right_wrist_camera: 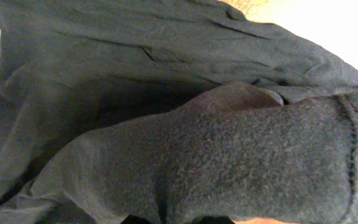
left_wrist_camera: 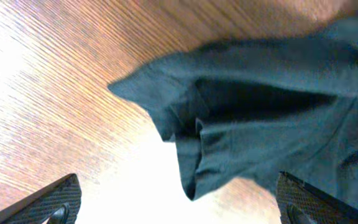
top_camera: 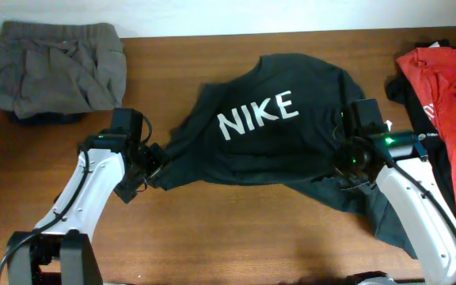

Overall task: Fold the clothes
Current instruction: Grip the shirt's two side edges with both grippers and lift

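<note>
The black T-shirt [top_camera: 275, 150] with white NIKE lettering lies crumpled at the table's middle. My left gripper [top_camera: 150, 168] is open at the shirt's left edge. In the left wrist view its fingers [left_wrist_camera: 179, 208] are spread wide, and a bunched corner of the shirt [left_wrist_camera: 278, 118] hangs between and beyond them, not gripped. My right gripper [top_camera: 345, 168] sits on the shirt's right side. In the right wrist view a thick fold of the shirt [right_wrist_camera: 229, 155] covers the jaws [right_wrist_camera: 185, 219], which appear shut on it. The grey garment [top_camera: 50, 67] and red T-shirt [top_camera: 450, 95] lie apart.
The grey garment is heaped at the back left corner over a dark item [top_camera: 46, 119]. The red T-shirt lies along the right edge on a black cloth [top_camera: 398, 87]. The brown wooden table [top_camera: 212, 229] shows bare in front of the shirt.
</note>
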`<action>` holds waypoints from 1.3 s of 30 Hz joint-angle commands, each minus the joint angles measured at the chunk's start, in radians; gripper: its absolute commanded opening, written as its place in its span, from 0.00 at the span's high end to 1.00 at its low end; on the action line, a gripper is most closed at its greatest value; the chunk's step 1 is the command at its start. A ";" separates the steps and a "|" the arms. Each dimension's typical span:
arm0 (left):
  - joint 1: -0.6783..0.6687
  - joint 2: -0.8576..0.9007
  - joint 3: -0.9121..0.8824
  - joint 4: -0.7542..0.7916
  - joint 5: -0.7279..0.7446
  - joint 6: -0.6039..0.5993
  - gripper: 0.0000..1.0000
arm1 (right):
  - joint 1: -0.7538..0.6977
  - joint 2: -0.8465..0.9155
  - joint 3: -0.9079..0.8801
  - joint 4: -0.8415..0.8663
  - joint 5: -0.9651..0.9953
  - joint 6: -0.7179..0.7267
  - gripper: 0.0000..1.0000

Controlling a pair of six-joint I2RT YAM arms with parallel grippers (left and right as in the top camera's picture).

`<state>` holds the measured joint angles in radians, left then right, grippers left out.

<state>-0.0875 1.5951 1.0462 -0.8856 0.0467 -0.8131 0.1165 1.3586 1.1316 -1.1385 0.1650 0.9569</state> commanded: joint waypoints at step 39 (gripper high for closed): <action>0.015 0.157 -0.049 0.104 0.018 -0.124 0.19 | -0.006 -0.010 0.018 0.001 0.000 -0.003 0.85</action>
<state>-0.0788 1.7451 1.0058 -0.7830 0.0559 -0.9279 0.1165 1.3586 1.1316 -1.1370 0.1635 0.9573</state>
